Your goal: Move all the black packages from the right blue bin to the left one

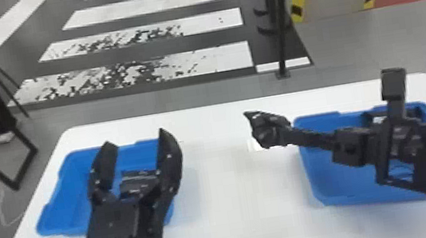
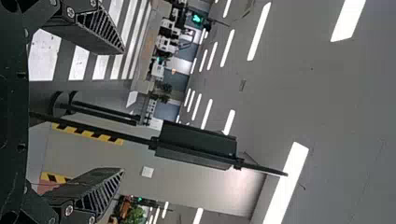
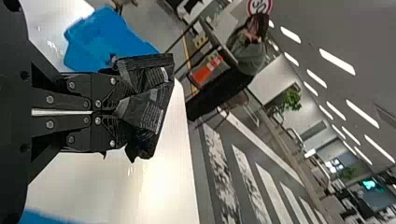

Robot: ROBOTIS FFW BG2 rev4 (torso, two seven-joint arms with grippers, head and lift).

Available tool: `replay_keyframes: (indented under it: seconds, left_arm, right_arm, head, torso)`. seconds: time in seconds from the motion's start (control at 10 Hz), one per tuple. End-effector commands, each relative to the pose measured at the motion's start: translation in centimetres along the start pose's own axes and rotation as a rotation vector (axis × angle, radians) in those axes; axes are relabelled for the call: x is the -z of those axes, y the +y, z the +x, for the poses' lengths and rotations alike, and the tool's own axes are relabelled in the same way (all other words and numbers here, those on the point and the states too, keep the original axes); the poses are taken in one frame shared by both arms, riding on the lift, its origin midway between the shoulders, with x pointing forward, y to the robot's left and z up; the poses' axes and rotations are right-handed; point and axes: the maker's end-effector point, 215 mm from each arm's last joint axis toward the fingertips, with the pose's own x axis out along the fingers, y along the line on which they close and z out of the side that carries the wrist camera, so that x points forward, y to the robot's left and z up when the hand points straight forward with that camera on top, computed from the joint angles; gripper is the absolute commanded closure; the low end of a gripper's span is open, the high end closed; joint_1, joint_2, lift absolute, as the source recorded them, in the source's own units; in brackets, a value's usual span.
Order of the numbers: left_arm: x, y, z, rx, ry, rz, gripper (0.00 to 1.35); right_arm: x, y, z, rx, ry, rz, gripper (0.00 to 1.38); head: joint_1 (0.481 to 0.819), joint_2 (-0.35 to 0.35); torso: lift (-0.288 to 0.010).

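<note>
In the head view my left gripper (image 1: 137, 156) is over the left blue bin (image 1: 69, 190); its fingers are wide open. Its own dark palm shows between them. The left wrist view shows the left gripper (image 2: 122, 112) with nothing between its fingers. My right gripper (image 1: 294, 134) reaches from above the right blue bin (image 1: 355, 184) to mid-table, shut on a black package (image 1: 266, 128). In the right wrist view the crumpled package (image 3: 149, 105) is pinched at the right gripper (image 3: 116, 112). The right arm hides part of the right bin.
Both bins stand on a white table (image 1: 230, 215), with bare tabletop between them. A small white item (image 1: 254, 145) lies beside the held package. A black pole (image 1: 280, 37) stands beyond the table's far edge, and a dark frame (image 1: 23, 165) is at the left.
</note>
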Motion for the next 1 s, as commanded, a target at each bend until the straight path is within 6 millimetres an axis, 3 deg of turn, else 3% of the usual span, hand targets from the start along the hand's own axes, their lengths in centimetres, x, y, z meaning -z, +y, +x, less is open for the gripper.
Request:
replay_keyframes:
  seconds: [0.0,0.2,0.5,0.9]
  left_arm:
    - [1.0,-2.4,0.4,0.046,0.027,-0.053,0.15]
    - [2.1,-3.9,0.6,0.077,0.06,-0.067,0.15]
    - [3.4,-4.2,0.6,0.083,0.104,-0.069,0.15]
    - [3.4,-4.2,0.6,0.083,0.104,-0.067,0.15]
  right_arm:
    - [0.6,4.5,2.2,-0.121,0.014,0.028,1.14]
    - [-0.2,7.3,3.0,-0.19,0.008,0.019,1.14]
    - [0.4,10.7,4.0,-0.271,0.027,0.035,1.14]
    - [2.0,13.6,4.9,-0.338,0.062,0.06,1.14]
  head:
    - [0.695,0.164]
    - [0.695,0.202]
    - [0.695,0.216]
    - [0.695,0.254]
  torso:
    - [-0.132]
    - [-0.132]
    - [-0.132]
    - [-0.132]
